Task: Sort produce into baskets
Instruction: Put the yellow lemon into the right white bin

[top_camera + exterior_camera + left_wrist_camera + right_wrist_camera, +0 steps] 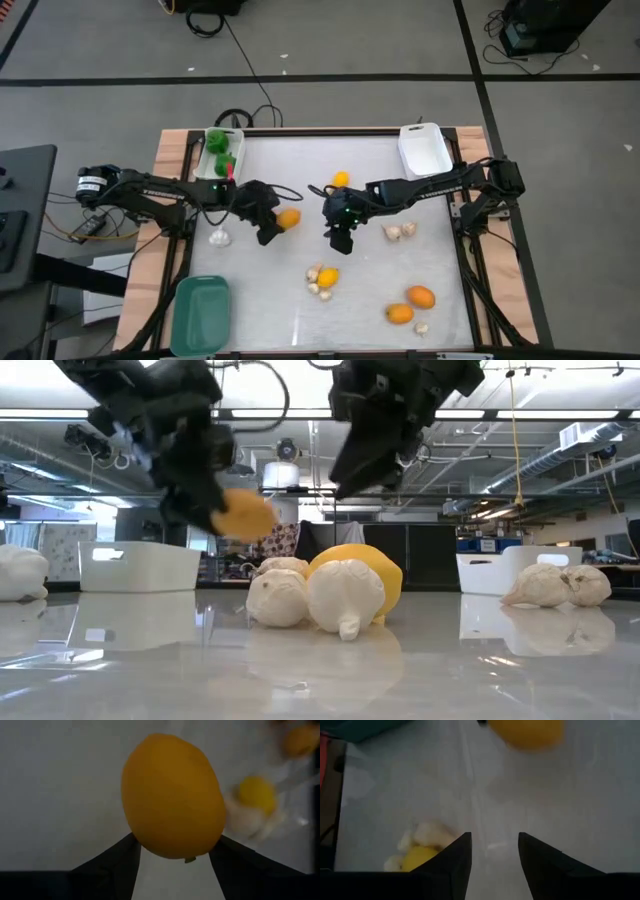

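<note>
My left gripper [272, 230] is shut on a round orange fruit [288, 218] near the table's middle, above the surface in the low view [243, 515]. My right gripper [340, 238] hovers just to its right, open and empty [494, 855]. A white bin [220, 152] at the far left holds green peppers [218, 140]. A second white bin [423, 148] stands at the far right, and a teal bin [200, 312] at the near left. A yellow fruit [328, 277] lies among garlic bulbs [316, 274]. My left gripper pinches the orange fruit between its two fingers, which meet its opposite sides [140, 837] near the end closest to the wrist. Most of the fruit sticks out past the fingertips [225, 845]. The fingers slant down from the table's left. The fruit is lifted clear of the table.
Another yellow fruit [340, 180] lies toward the far edge. Two garlic bulbs [400, 232] lie right of my right gripper. Two orange fruits [421, 296] [399, 313] and a garlic bulb [421, 328] lie at the near right. A small whitish item [219, 238] lies by the left arm.
</note>
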`<state>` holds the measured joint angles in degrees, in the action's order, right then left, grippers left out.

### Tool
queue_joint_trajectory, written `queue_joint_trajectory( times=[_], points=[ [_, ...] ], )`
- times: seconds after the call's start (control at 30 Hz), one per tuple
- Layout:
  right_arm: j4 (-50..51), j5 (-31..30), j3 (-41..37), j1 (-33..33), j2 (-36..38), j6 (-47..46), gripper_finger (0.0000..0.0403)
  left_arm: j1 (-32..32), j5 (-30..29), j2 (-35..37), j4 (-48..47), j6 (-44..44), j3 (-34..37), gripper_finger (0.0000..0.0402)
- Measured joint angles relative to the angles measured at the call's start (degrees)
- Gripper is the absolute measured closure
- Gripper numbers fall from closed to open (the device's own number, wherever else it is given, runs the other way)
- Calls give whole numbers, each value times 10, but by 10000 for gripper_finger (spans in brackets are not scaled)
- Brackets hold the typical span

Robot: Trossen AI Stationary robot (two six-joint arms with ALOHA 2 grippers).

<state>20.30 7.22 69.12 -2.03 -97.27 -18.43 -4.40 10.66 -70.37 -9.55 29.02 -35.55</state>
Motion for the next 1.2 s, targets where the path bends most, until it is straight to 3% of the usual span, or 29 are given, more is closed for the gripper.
queue_joint_trajectory(
  times=[0.17, 0.3, 0.37, 0.5, 0.67, 0.73, 0.87, 1.0, 1.1, 1.2],
  points=[
    [-64, -65, 0, -9, 13, 120, 200, 0, 21, 0, 73, 12, 0, 169],
    [-75, -142, 0, -17, 30, 212, 156, 0, 36, 0, 80, 17, 0, 169],
    [-80, -151, 0, -19, 33, 255, 127, 0, 42, 0, 84, 17, 0, 169],
    [-96, -87, 0, -19, 27, 274, 72, 1, 46, 0, 110, 15, 0, 169],
    [-72, -96, 0, -10, 28, 216, 29, 1, 24, 0, 102, 14, 0, 169],
    [-36, -106, 0, 2, 28, 167, 26, 1, 5, 0, 86, 16, 0, 169],
    [78, -68, -9, 27, 28, 103, 32, 1, -10, -9, 92, 30, 0, 169],
    [159, -14, -30, 33, 28, 102, 38, 3, -10, -39, 115, 40, 0, 162],
    [162, 41, -44, 26, 28, 109, 38, 8, -10, -63, 133, 42, 0, 155],
    [154, 44, -53, 6, 28, 151, 39, 13, -2, -87, 157, 43, 0, 150]
  ],
)
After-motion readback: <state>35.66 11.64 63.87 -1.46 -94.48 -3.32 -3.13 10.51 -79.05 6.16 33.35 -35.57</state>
